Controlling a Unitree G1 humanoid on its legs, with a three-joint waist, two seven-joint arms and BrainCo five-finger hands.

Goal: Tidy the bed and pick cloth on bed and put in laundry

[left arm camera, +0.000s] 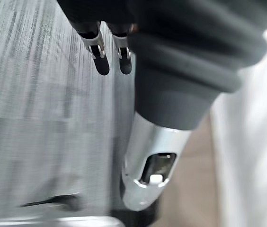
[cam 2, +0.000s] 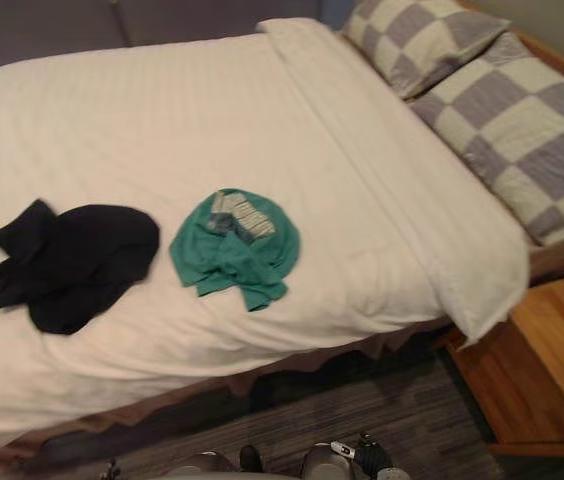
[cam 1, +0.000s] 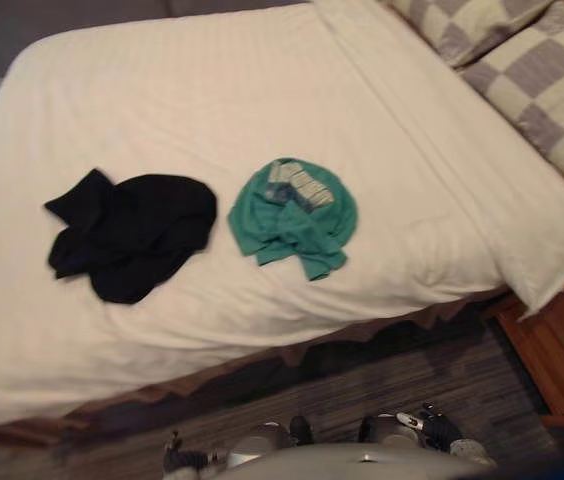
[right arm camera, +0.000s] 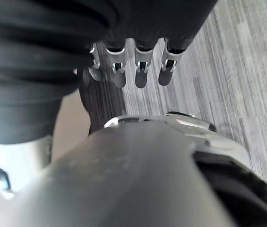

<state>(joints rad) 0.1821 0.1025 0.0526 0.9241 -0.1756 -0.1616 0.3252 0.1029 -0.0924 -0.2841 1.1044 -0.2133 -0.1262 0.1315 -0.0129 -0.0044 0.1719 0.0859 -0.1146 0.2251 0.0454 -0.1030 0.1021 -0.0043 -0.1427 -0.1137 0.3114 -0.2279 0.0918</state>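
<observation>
Well, left robot hand [left arm camera: 100, 64], right robot hand [right arm camera: 141, 73] straight-fingered, empty; black cloth [cam 1: 132, 235], green cloth [cam 1: 292, 215] bunched; pillows [cam 2: 522, 130] cropped.

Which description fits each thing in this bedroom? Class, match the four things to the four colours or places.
Things:
1. black cloth
2. green cloth
3. pillows
4. bedside table

Descriptions:
A. grey and cream checks
B. brown wood
C. on the sheet, towards the robot's left
D. on the sheet, in the middle, with a striped patch

Pairs: 1-C, 2-D, 3-A, 4-B
</observation>
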